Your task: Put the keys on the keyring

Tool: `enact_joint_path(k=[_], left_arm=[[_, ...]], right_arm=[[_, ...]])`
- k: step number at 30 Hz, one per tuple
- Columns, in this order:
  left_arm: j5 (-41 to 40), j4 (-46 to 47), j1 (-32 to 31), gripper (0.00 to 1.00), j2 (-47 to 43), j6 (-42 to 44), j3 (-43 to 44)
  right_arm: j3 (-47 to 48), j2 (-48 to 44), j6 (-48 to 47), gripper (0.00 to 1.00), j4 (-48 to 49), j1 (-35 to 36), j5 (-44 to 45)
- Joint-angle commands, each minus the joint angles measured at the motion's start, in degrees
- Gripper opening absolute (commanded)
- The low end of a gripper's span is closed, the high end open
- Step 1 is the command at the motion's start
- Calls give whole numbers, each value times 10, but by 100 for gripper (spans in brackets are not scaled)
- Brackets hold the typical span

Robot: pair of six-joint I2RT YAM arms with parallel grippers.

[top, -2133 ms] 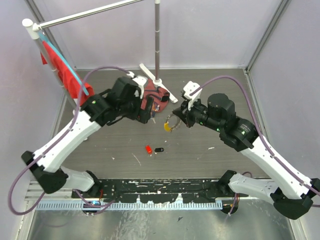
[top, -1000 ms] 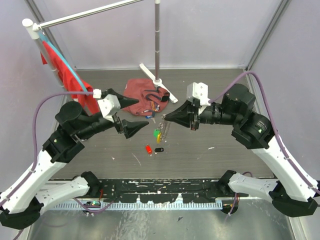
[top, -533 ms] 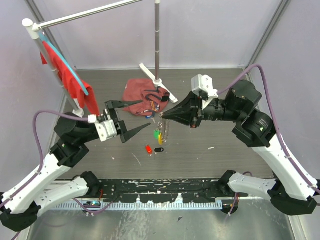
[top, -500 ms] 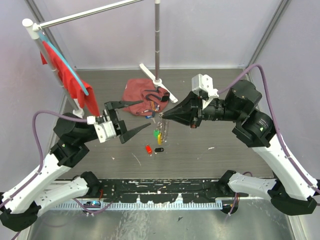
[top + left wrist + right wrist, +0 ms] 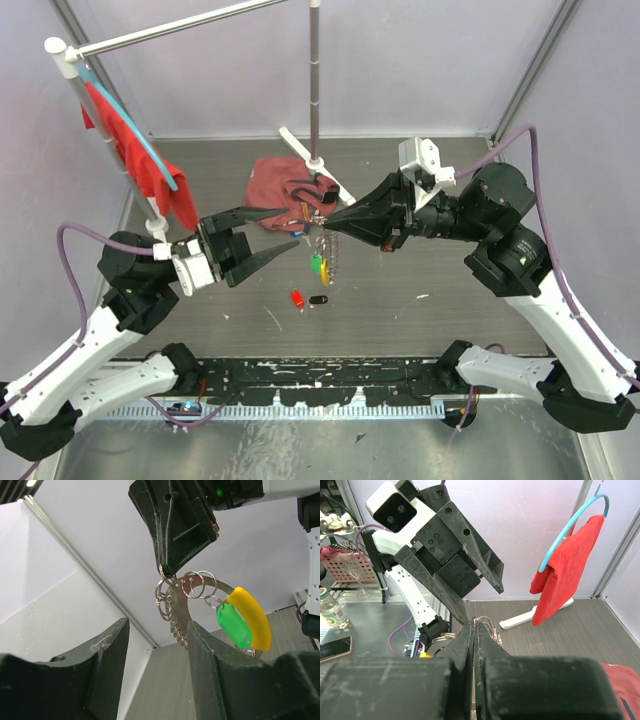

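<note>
Right gripper (image 5: pixel 331 224): clamped tight on the keyring (image 5: pixel 176 584), holding it up off the table (image 5: pixel 440 290) at mid-scene.
Keyring load: keys (image 5: pixel 176 626) hang below it with a green tag (image 5: pixel 231 625) and a yellow tag (image 5: pixel 251 617).
Change, left gripper (image 5: pixel 300 227): it has swung round from pointing past the bundle to pointing straight at it, level with it.
Change, left jaws: narrower than a second ago, still apart, nothing between them; fingertips (image 5: pixel 114 645) just short of the hanging keys.
Change, right arm: it has drawn the ring slightly rearward and higher.
Meaning: probably a two-handed step is starting, with the left about to pinch a key or steady the ring.
Left on table: red piece (image 5: pixel 297 298) and black piece (image 5: pixel 318 299), possibly unthreaded keys; too small to tell.
</note>
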Motion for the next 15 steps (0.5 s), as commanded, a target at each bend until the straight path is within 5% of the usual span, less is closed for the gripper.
enact_joint_path(k=[1, 15], left_arm=[[11, 46, -5, 55, 8, -17, 15], [-25, 63, -46, 54, 28, 16, 24]], right_arm=[[3, -13, 23, 1, 61, 2, 2], [-9, -20, 48, 1, 81, 2, 33]])
